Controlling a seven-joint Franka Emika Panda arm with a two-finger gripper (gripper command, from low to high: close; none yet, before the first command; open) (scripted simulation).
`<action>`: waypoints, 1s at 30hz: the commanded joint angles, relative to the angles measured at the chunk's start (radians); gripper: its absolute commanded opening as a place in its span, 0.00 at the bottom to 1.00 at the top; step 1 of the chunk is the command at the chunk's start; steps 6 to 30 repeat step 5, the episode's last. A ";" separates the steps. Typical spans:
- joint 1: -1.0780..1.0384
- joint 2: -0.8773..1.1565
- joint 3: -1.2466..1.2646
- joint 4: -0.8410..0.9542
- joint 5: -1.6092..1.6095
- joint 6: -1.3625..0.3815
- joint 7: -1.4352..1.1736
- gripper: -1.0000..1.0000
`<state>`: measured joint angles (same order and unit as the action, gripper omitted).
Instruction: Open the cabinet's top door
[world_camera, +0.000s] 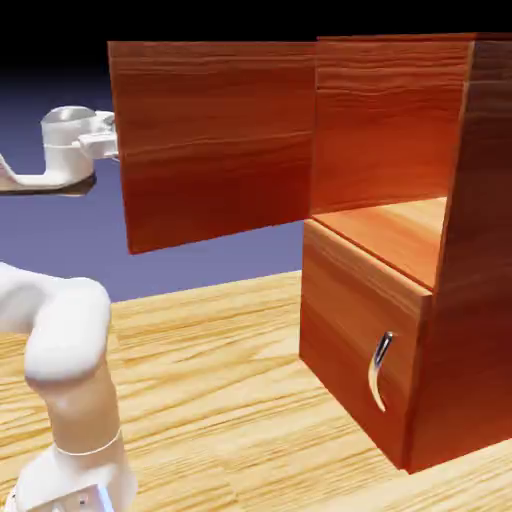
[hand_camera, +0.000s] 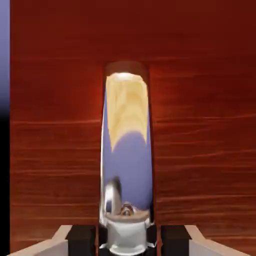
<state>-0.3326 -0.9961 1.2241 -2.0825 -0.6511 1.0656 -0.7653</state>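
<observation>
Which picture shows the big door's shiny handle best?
The hand view: the handle is large there, running down between the gripper's tips. The exterior view hides it behind the open door.

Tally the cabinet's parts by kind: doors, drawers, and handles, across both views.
Doors: 2, the open top door and the closed lower door
Drawers: 0
Handles: 2, the top door's silver handle and the lower door's curved handle
Total: 4
</observation>
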 joint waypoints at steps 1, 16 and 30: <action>-0.036 0.000 0.023 0.033 0.008 -0.021 -0.005 0.00; -0.139 -0.007 0.082 0.127 0.029 -0.082 -0.023 1.00; -0.139 -0.007 0.082 0.127 0.029 -0.082 -0.023 1.00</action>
